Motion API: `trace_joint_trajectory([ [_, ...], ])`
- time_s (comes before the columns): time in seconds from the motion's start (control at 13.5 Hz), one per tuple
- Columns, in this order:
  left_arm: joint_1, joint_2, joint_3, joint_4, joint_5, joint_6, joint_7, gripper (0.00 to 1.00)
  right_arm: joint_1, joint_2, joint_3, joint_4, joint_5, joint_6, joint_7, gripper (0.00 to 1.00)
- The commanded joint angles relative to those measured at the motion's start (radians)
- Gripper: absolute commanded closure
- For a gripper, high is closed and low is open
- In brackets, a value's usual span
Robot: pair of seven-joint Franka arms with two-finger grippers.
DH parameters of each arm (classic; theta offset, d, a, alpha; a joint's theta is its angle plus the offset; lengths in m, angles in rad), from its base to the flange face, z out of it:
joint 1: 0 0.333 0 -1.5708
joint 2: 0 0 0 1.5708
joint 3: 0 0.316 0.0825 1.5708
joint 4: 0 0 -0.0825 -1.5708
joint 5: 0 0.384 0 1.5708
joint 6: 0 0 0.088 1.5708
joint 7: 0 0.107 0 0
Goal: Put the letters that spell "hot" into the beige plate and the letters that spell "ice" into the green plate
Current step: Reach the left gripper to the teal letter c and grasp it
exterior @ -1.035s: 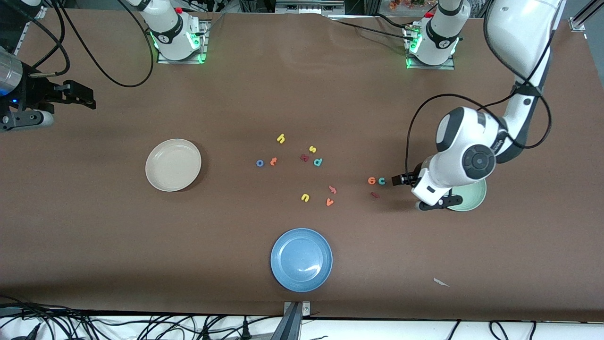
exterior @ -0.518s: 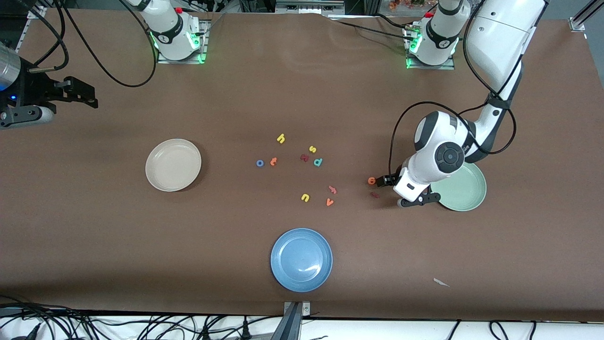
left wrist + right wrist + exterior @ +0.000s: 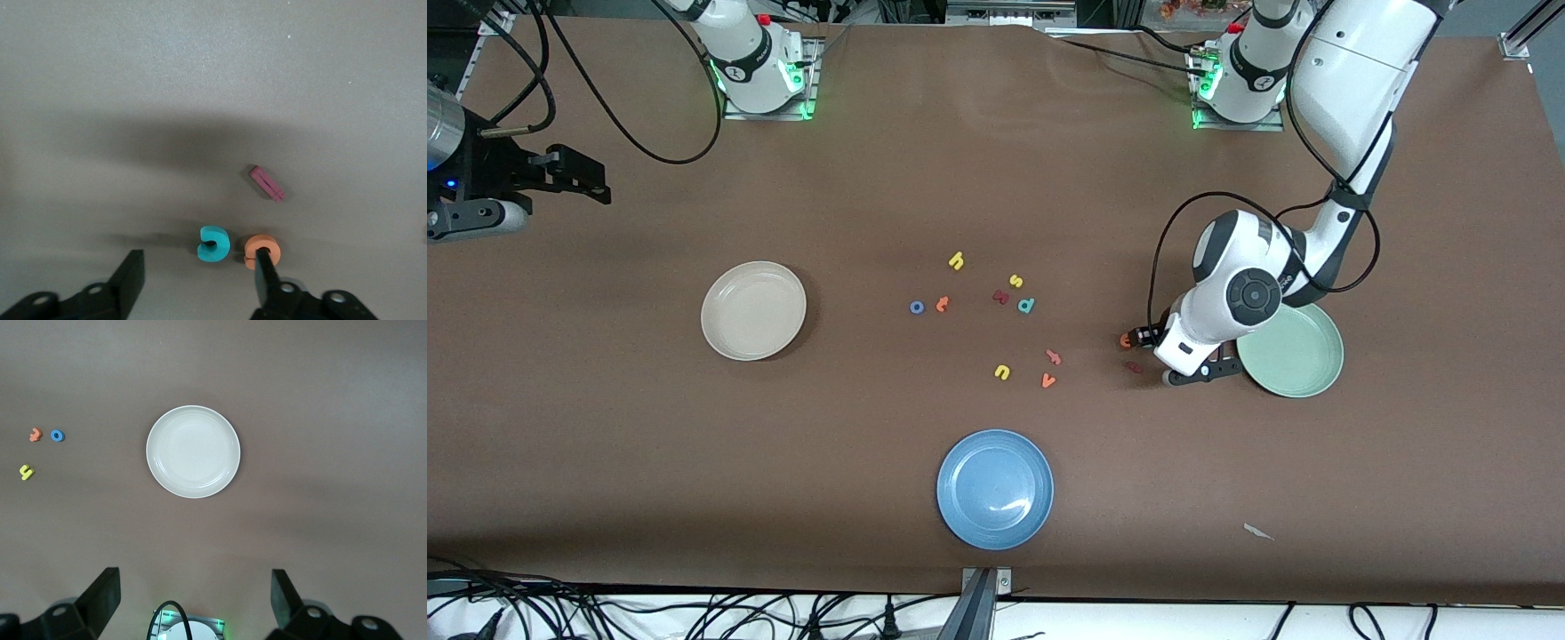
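My left gripper (image 3: pixel 197 280), jaws apart, straddles teal "c" (image 3: pixel 214 243); orange "e" (image 3: pixel 262 251) crowds it. Right gripper (image 3: pixel 193 593) open, waiting.

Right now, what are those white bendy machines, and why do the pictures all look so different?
Those are two robot arms at a brown table. Each ends in two jaws for pinching. The big picture comes from a high camera facing them; the small ones come from cameras on their wrists. On the table lie tiny letters, a beige plate, a green plate and a blue plate. The left arm's jaws are down beside the green plate, open around a teal "c", one tip over an orange "e"; a dark red "i" lies close by. Nothing is held. The right arm's jaws wait open at its end of the table.
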Motion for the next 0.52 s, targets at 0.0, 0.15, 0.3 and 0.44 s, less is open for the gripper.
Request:
trace_joint_trajectory([
  [0.0, -0.009, 0.016, 0.005, 0.007, -0.027, 0.020, 0.002, 0.36, -0.003, 0.012, -0.004, 0.030, 0.016, -0.014, -0.013, 0.00],
  [0.15, -0.007, 0.043, 0.005, 0.007, -0.027, 0.066, 0.001, 0.36, -0.003, 0.012, -0.004, 0.030, 0.016, -0.014, -0.011, 0.00],
  [0.3, -0.009, 0.045, 0.005, 0.005, -0.027, 0.071, -0.001, 0.41, -0.002, 0.012, -0.004, 0.030, 0.016, -0.014, -0.010, 0.00],
  [0.44, -0.012, 0.045, 0.005, 0.004, -0.027, 0.071, -0.019, 0.52, -0.002, 0.012, -0.004, 0.030, 0.016, -0.006, -0.008, 0.00],
])
